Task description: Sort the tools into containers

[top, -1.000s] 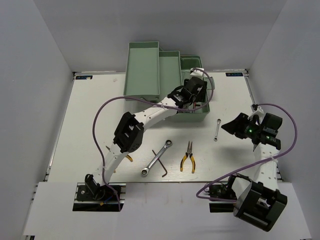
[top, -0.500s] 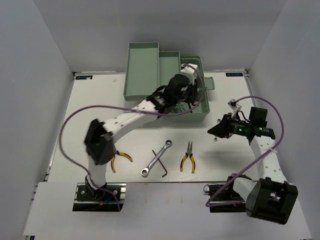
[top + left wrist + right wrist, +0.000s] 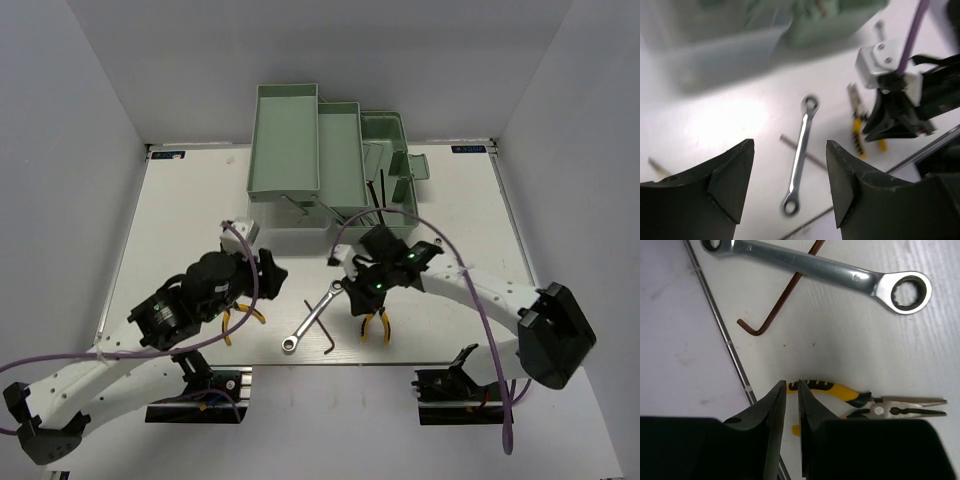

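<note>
Yellow-handled pliers near the front edge of the table are lying unheld below the narrowed right gripper; the left gripper is hovering wide, empty.

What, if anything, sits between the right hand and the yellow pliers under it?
Nothing visible: the right hand is hovering above the yellow pliers, and the wrench and hex key lie further off.

A robotics lab test cell; a bare white flat tabletop is boxed in by plain pale grey panel walls; two white-and-black jointed robot arms trailing thin purple cables are bolted to black metal base mounts; the only large props are a pale mint-green plastic toolbox and a clear plastic bin.
</note>
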`<action>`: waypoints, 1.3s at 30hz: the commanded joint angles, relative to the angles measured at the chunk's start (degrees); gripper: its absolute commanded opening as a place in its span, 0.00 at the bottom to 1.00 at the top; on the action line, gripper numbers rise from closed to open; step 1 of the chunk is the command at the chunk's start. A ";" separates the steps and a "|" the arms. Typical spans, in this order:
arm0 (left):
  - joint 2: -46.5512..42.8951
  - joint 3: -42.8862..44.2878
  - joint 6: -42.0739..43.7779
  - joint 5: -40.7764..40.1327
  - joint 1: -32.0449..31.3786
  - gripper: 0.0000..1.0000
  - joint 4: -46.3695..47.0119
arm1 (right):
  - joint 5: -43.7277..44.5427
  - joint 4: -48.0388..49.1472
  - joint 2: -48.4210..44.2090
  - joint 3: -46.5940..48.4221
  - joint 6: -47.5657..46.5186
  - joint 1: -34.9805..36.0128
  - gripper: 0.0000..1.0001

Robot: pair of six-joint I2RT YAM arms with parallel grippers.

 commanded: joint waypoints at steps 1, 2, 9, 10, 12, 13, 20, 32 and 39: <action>-4.93 -4.23 -6.28 -1.88 0.06 0.70 -11.55 | 15.32 2.14 2.89 3.90 4.99 7.90 0.22; -7.65 -5.10 -6.90 -1.88 0.06 0.70 -12.43 | 17.24 1.89 3.94 6.34 8.83 10.36 0.25; -12.86 -5.64 -9.19 -2.50 0.06 0.70 -17.00 | 22.71 4.34 14.83 9.71 14.67 18.11 0.32; -12.86 -5.64 -9.19 -1.98 0.06 0.70 -17.71 | 23.67 5.30 16.07 9.79 14.76 18.56 0.34; -13.48 -5.64 -9.80 -1.97 0.06 0.70 -18.50 | 24.82 6.71 17.47 9.53 16.50 20.23 0.37; -14.26 -5.64 -9.81 -1.97 0.06 0.70 -19.29 | 26.04 7.33 18.53 9.62 16.52 20.49 0.39; -17.78 -5.64 -10.33 -2.59 0.06 0.71 -21.41 | 27.02 6.37 22.49 11.99 20.30 22.42 0.41; -21.90 -6.69 -10.33 -2.59 0.06 0.72 -20.88 | 33.34 4.09 29.96 16.55 24.78 26.12 0.40; -25.33 -7.22 -10.33 -2.59 0.06 0.72 -20.88 | 38.53 3.03 32.16 14.81 25.31 27.52 0.26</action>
